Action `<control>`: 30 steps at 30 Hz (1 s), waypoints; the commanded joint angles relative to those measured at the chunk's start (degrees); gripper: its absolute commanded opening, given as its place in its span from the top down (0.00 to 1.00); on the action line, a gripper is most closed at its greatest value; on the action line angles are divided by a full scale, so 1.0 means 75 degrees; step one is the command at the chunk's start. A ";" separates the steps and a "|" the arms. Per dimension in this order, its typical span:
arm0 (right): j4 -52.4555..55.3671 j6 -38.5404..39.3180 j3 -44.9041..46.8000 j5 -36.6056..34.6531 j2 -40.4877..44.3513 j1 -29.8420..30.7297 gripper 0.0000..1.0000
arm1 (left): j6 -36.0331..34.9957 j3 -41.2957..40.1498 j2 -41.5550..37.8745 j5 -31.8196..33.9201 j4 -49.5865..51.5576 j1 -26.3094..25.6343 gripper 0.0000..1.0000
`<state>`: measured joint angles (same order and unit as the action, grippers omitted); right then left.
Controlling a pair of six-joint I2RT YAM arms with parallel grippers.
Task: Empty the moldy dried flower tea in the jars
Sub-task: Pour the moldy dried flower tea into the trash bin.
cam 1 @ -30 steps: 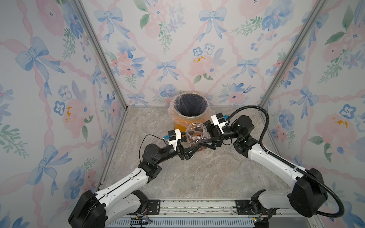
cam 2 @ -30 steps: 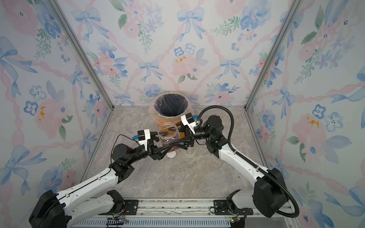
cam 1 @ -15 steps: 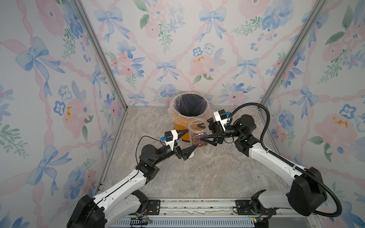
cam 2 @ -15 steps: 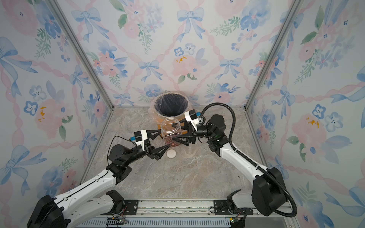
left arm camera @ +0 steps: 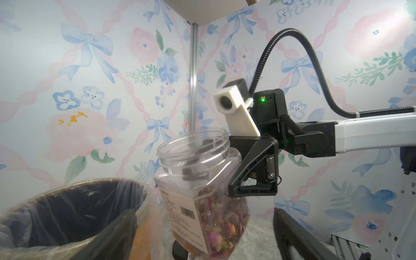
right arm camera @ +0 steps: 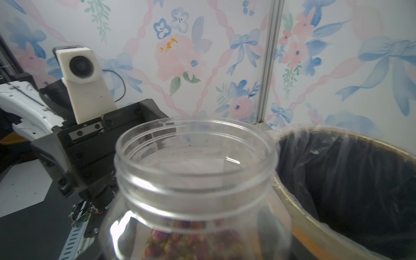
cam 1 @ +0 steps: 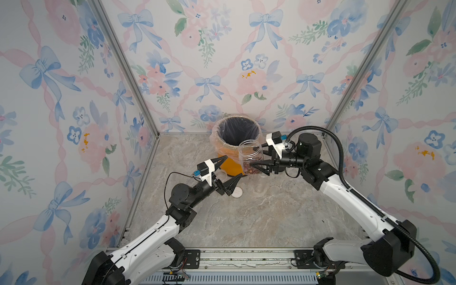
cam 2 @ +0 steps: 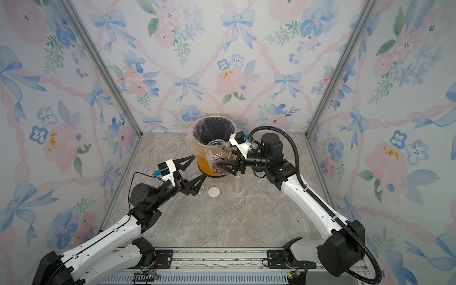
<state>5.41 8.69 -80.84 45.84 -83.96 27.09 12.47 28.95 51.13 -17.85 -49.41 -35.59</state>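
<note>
Since the jar [cam 1: 250, 158] is uncapped and upright between our right jaws, which grip its body, we judge pouring is the step in hand. The tea [left arm camera: 221, 216] lies in its bottom, by those jaws' tips. Our left jaws stand wide open and empty, apart from the jar, with a white lid [cam 1: 237, 192] on the bench [cam 1: 246, 222] near their tips. Next we must carry the mouth over the bin [cam 1: 216, 132] beside the right jaws and tip it. The label [left arm camera: 180, 211] shows a barcode; its print is unreadable.
</note>
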 commanded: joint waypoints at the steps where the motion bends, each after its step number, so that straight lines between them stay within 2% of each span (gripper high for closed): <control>1: 0.2783 0.1544 -0.0888 -0.1953 -0.0135 0.0050 0.75 | 0.0014 0.0033 -0.0103 0.0337 0.0121 0.0051 0.04; 5: 0.3892 0.1981 -0.1832 -0.3374 -0.0497 0.0142 0.75 | 0.0006 0.0026 -0.0184 0.0501 0.0199 0.0057 0.03; 16: 0.5015 0.3264 -0.3702 -0.6833 -0.1855 0.0715 0.76 | -0.0032 -0.0234 -0.0555 0.0858 0.0302 0.0058 0.03; 23: 0.5057 0.3897 -0.4347 -0.8297 -0.2572 0.0953 0.76 | -0.0088 -0.0344 -0.0824 0.1028 0.0466 0.0069 0.02; 30: 0.4731 0.4760 -0.4432 -0.9340 -0.2738 0.1262 0.76 | -0.0103 -0.0402 -0.0941 0.1137 0.0517 0.0070 0.02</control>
<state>42.06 40.23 -111.74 -18.00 -103.11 35.44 12.45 26.96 44.73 -10.20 -46.00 -35.53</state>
